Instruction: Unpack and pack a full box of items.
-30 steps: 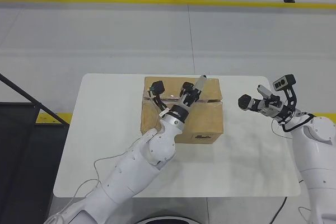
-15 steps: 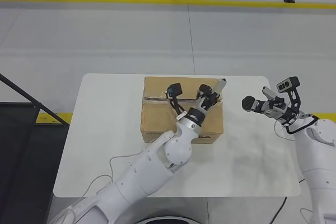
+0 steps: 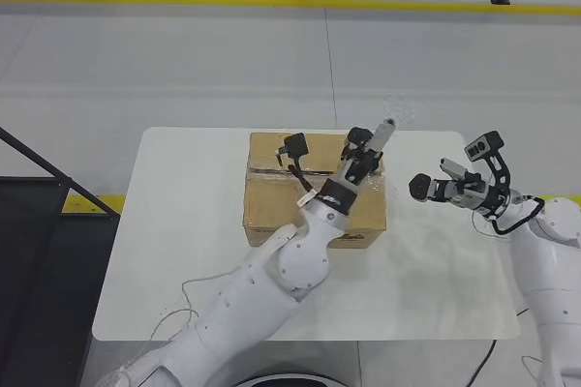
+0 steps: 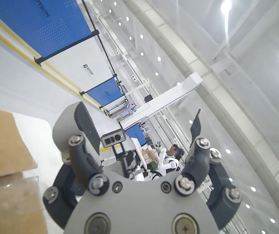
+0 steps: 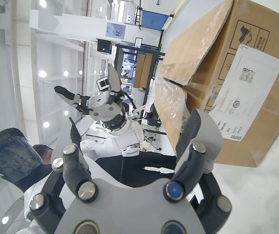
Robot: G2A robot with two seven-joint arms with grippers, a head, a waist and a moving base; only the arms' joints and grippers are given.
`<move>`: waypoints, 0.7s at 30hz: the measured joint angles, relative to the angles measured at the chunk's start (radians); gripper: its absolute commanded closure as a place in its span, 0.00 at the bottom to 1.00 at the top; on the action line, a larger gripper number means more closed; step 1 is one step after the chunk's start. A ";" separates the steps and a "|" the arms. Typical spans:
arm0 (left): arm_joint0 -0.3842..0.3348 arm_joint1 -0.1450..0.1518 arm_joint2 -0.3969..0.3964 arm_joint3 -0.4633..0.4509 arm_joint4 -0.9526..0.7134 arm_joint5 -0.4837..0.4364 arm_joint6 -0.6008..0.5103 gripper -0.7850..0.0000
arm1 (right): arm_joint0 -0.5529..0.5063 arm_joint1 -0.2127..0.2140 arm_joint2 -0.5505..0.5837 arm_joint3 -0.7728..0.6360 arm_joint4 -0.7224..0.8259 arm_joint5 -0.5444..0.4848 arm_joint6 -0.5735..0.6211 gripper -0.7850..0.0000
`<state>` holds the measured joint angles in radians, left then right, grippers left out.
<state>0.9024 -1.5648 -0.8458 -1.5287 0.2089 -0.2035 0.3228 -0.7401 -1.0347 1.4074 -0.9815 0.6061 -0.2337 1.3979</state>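
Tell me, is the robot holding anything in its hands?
Nothing is held. The left gripper is open above the cardboard box, and the right gripper is open beside it, both empty.

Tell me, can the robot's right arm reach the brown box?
Probably yes. The right fingers are open beside the cardboard box, with just bare table between them. The left fingers hang over the box top, so the near side looks easiest.
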 measured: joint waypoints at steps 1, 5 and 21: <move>0.021 0.007 -0.026 -0.034 0.016 0.000 -0.008 0.00 | 0.005 0.001 -0.002 0.007 -0.008 0.009 0.001 0.00; 0.132 0.038 -0.154 -0.183 0.067 -0.014 -0.053 0.00 | 0.025 0.007 -0.016 0.038 -0.064 0.048 0.008 0.00; 0.373 0.098 -0.452 -0.363 0.009 -0.073 -0.313 0.00 | 0.110 -0.023 -0.147 0.175 -0.084 0.043 0.055 1.00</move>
<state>1.2752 -1.4668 -1.2982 -1.8914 0.2182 -0.2767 0.0096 -0.6297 -1.0574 1.2602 -0.8070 0.5224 -0.1904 1.4527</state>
